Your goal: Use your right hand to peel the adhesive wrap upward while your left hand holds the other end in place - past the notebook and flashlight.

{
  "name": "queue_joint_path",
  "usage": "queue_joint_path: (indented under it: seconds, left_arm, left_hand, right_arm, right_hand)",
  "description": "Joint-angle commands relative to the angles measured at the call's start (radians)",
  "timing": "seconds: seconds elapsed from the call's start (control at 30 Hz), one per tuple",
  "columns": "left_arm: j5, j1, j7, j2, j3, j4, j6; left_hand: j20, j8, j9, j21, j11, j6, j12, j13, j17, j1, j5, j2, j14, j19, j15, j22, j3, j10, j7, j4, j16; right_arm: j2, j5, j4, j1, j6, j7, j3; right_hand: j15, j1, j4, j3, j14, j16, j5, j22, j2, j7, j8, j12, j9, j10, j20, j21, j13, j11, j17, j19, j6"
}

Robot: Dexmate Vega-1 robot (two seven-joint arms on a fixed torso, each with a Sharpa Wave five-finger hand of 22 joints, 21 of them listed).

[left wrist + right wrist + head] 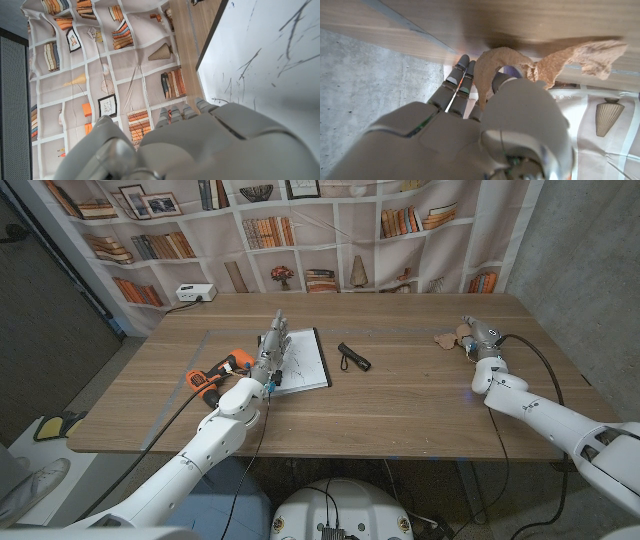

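Note:
A crumpled tan adhesive wrap (450,337) lies at the table's far right, and my right hand (478,340) is against its right end. In the right wrist view the wrap (496,59) curls between the thumb and fingers of that hand (485,125), with a ragged loose end (592,51) trailing over the wood. My left hand (271,348) stands with fingers stretched out over the left edge of the white notebook (303,361), far from the wrap and holding nothing. The scribbled notebook page (270,55) lies just beyond that hand (190,145). A black flashlight (353,357) lies right of the notebook.
An orange and black power drill (213,375) lies by my left forearm. A white power strip (195,293) sits at the back left corner. A bookshelf-print curtain (330,230) hangs behind the table.

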Motion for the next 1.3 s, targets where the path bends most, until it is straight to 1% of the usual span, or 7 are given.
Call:
queue_joint_path:
  seconds: [0.03,0.2,0.4,0.57,0.73,1.17,1.3]
  left_arm:
    - [-0.002,-0.004,-0.01,0.003,-0.001,0.004,-0.005]
    - [-0.003,-0.008,-0.015,0.002,-0.001,0.01,-0.006]
    - [-0.005,-0.012,-0.024,0.0,0.0,0.021,-0.011]
    - [-0.008,-0.011,-0.026,0.0,-0.002,0.024,-0.014]
    - [-0.011,-0.007,-0.027,0.002,-0.007,0.026,-0.02]
    - [-0.015,-0.019,-0.053,0.0,-0.003,0.049,-0.028]
    - [-0.014,-0.027,-0.061,-0.005,-0.002,0.059,-0.036]
  left_hand:
    - [0.002,-0.002,0.004,0.004,-0.001,0.001,-0.001,0.004,0.002,-0.003,-0.004,0.0,0.0,0.003,0.0,0.003,0.005,0.005,0.002,0.002,0.0]
    - [0.001,-0.002,0.004,0.004,0.0,0.002,0.0,0.004,0.002,-0.004,-0.004,-0.001,0.0,0.003,0.001,0.003,0.005,0.006,0.003,0.002,0.0]
    - [0.001,-0.001,0.004,0.004,-0.001,0.003,0.0,0.004,0.002,-0.004,-0.004,-0.001,0.0,0.003,0.0,0.003,0.006,0.007,0.002,0.002,0.0]
    - [0.002,-0.001,0.004,0.004,-0.001,0.005,-0.001,0.004,0.002,-0.005,-0.004,0.0,0.0,0.003,0.0,0.003,0.006,0.006,0.002,0.002,0.0]
    - [0.001,-0.001,0.004,0.004,-0.002,0.005,0.0,0.004,0.002,-0.005,-0.004,0.0,0.0,0.003,0.0,0.003,0.006,0.007,0.002,0.002,0.0]
    - [-0.001,-0.001,0.004,0.004,-0.001,0.006,0.0,0.004,0.003,-0.007,-0.003,0.001,-0.001,0.004,0.001,0.003,0.007,0.007,0.002,0.003,0.0]
    - [0.0,-0.001,0.004,0.004,-0.001,0.006,0.0,0.004,0.003,-0.007,-0.003,0.001,-0.001,0.003,0.0,0.003,0.008,0.007,0.002,0.003,0.0]
  right_arm:
    - [-0.008,0.027,-0.054,-0.04,0.038,-0.086,0.051]
    - [-0.01,0.039,-0.084,-0.054,0.068,-0.115,0.077]
    - [-0.002,0.069,-0.114,-0.072,0.134,-0.156,0.12]
    - [0.012,0.099,-0.135,-0.083,0.172,-0.174,0.155]
    - [0.022,0.111,-0.152,-0.092,0.208,-0.187,0.176]
    - [0.058,0.212,-0.21,-0.136,0.356,-0.18,0.263]
    - [0.063,0.233,-0.225,-0.145,0.394,-0.164,0.283]
  right_hand:
    - [-0.189,0.01,-0.007,-0.006,0.024,0.014,-0.004,0.002,-0.005,0.001,-0.005,0.021,0.004,0.013,-0.093,0.01,0.018,-0.005,0.02,0.012,0.012]
    - [-0.189,0.009,-0.01,-0.014,0.032,0.019,-0.006,0.003,-0.009,-0.001,-0.01,0.035,0.005,0.019,-0.086,0.016,0.028,-0.002,0.031,0.019,0.014]
    - [-0.189,0.006,-0.017,-0.033,0.053,0.032,-0.007,0.006,-0.012,-0.001,-0.013,0.067,0.008,0.036,-0.083,0.031,0.052,-0.006,0.057,0.031,0.028]
    - [-0.188,0.004,-0.019,-0.041,0.058,0.036,-0.008,0.007,-0.014,0.0,-0.015,0.074,0.009,0.032,-0.081,0.035,0.06,-0.009,0.066,0.033,0.031]
    - [-0.189,0.002,-0.028,-0.062,0.09,0.059,-0.008,0.01,-0.014,-0.003,-0.019,0.118,0.012,0.052,-0.078,0.049,0.097,-0.016,0.102,0.037,0.039]
    - [-0.189,0.0,-0.051,-0.095,0.075,0.051,-0.008,0.01,-0.032,0.002,-0.024,0.149,0.014,0.025,-0.069,0.066,0.14,-0.012,0.129,0.044,0.045]
    - [-0.184,-0.029,-0.035,-0.108,0.051,0.019,-0.006,0.008,-0.027,0.003,-0.025,0.156,0.015,-0.012,-0.068,0.071,0.159,-0.006,0.126,0.041,0.047]
